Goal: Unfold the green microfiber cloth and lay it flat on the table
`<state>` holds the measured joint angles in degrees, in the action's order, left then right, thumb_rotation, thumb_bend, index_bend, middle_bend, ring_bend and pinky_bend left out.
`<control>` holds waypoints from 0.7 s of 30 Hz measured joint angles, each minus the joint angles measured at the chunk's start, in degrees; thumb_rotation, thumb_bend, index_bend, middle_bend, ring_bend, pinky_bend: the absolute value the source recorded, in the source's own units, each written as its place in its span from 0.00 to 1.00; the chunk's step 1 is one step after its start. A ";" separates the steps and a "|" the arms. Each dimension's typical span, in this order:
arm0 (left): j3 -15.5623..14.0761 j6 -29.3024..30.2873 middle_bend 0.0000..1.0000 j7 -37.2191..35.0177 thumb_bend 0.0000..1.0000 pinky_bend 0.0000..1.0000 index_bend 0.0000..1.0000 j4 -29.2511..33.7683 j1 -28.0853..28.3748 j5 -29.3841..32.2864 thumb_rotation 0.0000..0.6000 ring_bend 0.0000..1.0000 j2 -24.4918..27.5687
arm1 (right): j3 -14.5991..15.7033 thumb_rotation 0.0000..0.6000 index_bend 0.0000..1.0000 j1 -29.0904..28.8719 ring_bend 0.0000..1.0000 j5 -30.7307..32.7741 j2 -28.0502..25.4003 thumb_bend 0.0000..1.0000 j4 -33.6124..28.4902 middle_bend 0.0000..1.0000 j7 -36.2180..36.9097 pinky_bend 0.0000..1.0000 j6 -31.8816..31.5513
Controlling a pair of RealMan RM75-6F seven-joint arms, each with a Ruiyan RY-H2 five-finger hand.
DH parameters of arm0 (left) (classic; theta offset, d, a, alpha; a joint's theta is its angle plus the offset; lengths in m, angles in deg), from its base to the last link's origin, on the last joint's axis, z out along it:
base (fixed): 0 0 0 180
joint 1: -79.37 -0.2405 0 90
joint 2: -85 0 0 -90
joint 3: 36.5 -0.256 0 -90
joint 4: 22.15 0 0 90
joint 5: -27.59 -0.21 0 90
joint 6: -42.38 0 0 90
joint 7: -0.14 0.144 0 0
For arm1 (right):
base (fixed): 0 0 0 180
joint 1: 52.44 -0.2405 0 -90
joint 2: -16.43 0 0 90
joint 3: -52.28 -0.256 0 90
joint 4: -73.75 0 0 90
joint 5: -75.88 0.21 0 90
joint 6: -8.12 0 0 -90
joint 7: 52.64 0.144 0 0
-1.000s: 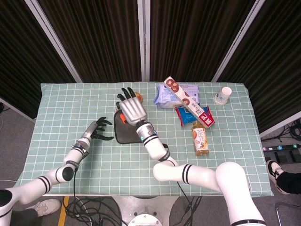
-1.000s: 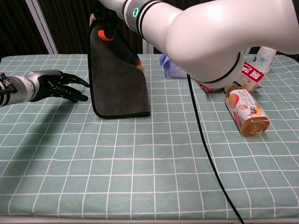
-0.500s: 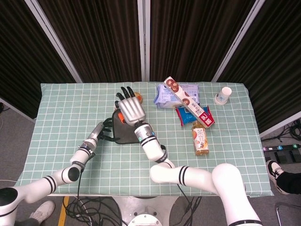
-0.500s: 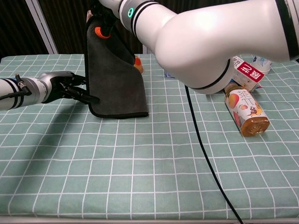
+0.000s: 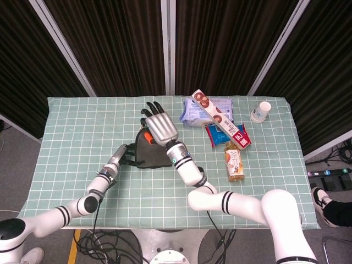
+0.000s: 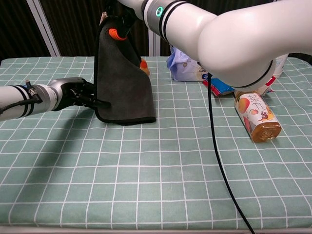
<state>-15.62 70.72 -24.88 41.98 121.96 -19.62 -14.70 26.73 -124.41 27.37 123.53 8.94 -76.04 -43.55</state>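
Note:
The cloth point(image 5: 151, 155) point(image 6: 124, 83) looks dark grey-green and hangs folded. Its bottom edge rests on the checked tablecloth point(image 5: 71, 126). My right hand point(image 5: 160, 126) point(image 6: 120, 17) grips its top corner and holds it up above the table. My left hand point(image 5: 121, 157) point(image 6: 77, 93) hovers low above the table at the cloth's left side. Its fingertips point(image 6: 105, 103) pinch the lower left edge. The far side of the cloth is hidden in the chest view.
A small orange object point(image 6: 143, 65) peeks out behind the cloth. To the right lie a blue packet point(image 5: 193, 112), a long snack box point(image 5: 220, 119) and a juice bottle point(image 5: 235, 160) point(image 6: 256, 117) on its side. A paper cup point(image 5: 262, 111) stands at the back right.
My left hand moved right above the table and reached the cloth's lower left edge. My right hand shifted slightly right, still holding the cloth up.

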 measured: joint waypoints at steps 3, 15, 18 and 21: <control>-0.12 0.76 0.40 -0.08 0.43 0.26 0.81 1.51 -0.69 -1.35 1.00 0.20 0.63 | 0.46 1.00 0.67 1.39 0.01 -1.08 -1.13 0.48 -2.23 0.20 1.07 0.00 -0.76; -0.74 8.13 0.40 1.88 0.44 0.26 0.83 14.05 -4.62 -9.44 1.00 0.20 9.54 | 3.29 1.00 0.66 10.19 0.01 -6.12 -10.78 0.48 -15.62 0.20 7.53 0.00 -3.86; -0.75 10.67 0.40 4.20 0.44 0.26 0.83 14.79 -4.87 -10.11 1.00 0.20 11.18 | 3.26 1.00 0.66 11.22 0.01 -6.16 -12.13 0.48 -16.21 0.20 9.35 0.00 -3.53; -0.22 11.78 0.40 6.07 0.44 0.26 0.83 13.85 -4.40 -9.05 1.00 0.20 11.80 | 2.77 1.00 0.66 11.33 0.01 -5.55 -12.31 0.48 -14.97 0.21 10.87 0.00 -2.47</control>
<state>-15.84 82.50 -18.82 55.83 117.56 -28.68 -2.89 29.50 -113.07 21.82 111.22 -6.03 -65.17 -46.02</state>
